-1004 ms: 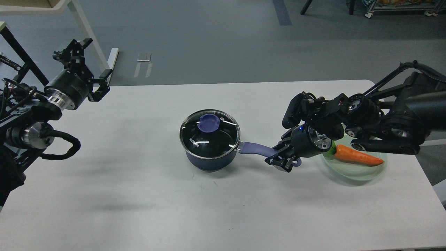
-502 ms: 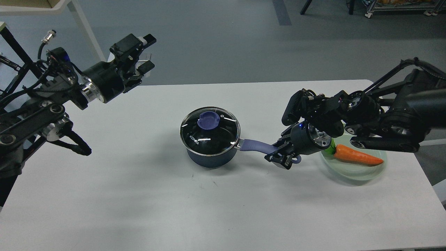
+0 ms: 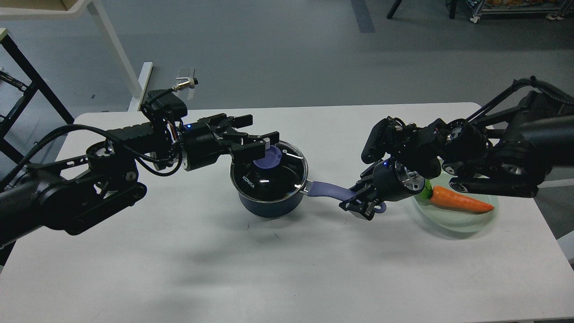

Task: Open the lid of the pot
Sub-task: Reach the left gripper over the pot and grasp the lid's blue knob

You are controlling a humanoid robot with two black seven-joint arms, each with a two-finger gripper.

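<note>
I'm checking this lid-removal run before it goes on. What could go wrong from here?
1. The left gripper is open and reaches the knob from the side; closing off-centre could slip off the knob or tilt the lid.
2. The right gripper clamps only the far end of the handle, so the pot may twist as the lid lifts.
3. The right arm hangs close over the plate with the carrot; it could knock them.

A dark navy pot (image 3: pixel 269 204) with periwinkle handle, white-lettered clear lid (image 3: pixel 268 172), orange carrot (image 3: pixel 462 200) and pale green plate (image 3: pixel 453 224) were seen on the white worktop (image 3: pixel 179 251).
</note>
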